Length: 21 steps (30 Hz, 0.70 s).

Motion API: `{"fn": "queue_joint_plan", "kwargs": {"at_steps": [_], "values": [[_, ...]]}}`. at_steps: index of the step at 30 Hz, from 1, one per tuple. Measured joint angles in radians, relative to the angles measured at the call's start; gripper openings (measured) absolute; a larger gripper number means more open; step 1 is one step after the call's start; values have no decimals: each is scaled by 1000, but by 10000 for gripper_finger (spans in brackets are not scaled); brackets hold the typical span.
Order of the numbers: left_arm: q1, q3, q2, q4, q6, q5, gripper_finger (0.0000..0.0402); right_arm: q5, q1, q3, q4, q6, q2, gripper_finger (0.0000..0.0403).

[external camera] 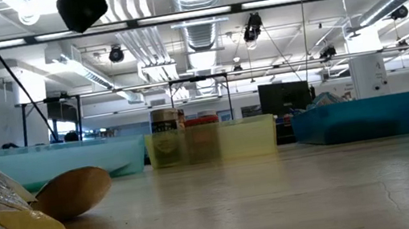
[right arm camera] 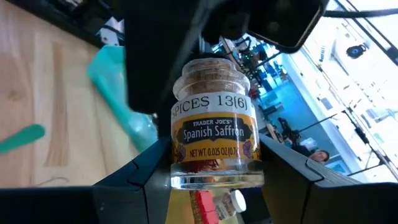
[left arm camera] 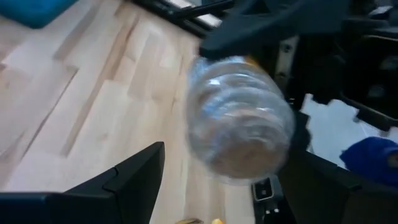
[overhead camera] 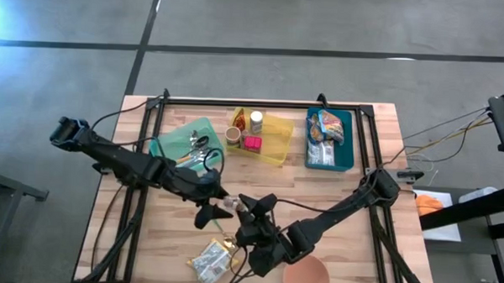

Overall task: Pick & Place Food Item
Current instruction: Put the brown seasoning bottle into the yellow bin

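Spice jar point(right arm camera: 216, 124) label: "SPICES 13(6)", "TRADER JOE'S", "Spanish Saffron", "NET WT. 0.025 OZ".

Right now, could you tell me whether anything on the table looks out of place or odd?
Yes: the saffron jar is off the table, in the right gripper at mid-table, facing the open left gripper. A snack packet lies loose near the front edge, outside the bins.

Bright ceiling tubes point(external camera: 198, 14) light the room evenly; the jar point(left arm camera: 239, 121) is blurred close up
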Motion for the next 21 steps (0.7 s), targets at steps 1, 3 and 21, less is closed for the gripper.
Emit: {"fn": "queue_joint_plan", "kwargs": {"at_steps": [1,3,21], "values": [[-1,-3,0,19,3,3,303,0,1,0,2,0,-1,188],[-1,-13,0,66,20,3,303,0,3,0,1,-9,-1,188],[-21,-13,-1,109,133,6,303,0,11,2,13,-12,0,188]]}}
